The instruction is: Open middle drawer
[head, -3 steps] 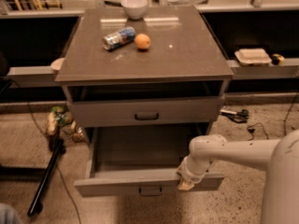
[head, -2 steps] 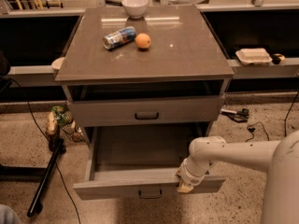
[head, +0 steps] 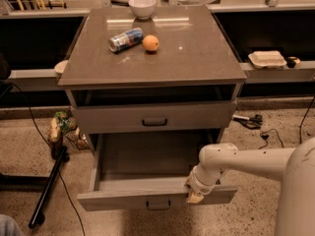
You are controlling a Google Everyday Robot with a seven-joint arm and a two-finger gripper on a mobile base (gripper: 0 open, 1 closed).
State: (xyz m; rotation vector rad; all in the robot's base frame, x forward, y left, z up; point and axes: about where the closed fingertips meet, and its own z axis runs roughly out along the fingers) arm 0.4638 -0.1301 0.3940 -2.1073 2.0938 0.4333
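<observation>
Middle drawer (head: pixel 123 199) is pulled well out. My hand (head: pixel 195 195) is at its front edge, right of the handle (head: pixel 158 205); I can't tell its grip.

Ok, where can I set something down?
The middle drawer has a bare floor; the gripper sits at its front, right of the handle. The cabinet top is free right of the orange; can and bowl crowd its back left.

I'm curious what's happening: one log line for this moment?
middle drawer: pulled out | claw: at its front rim, right of handle
</observation>
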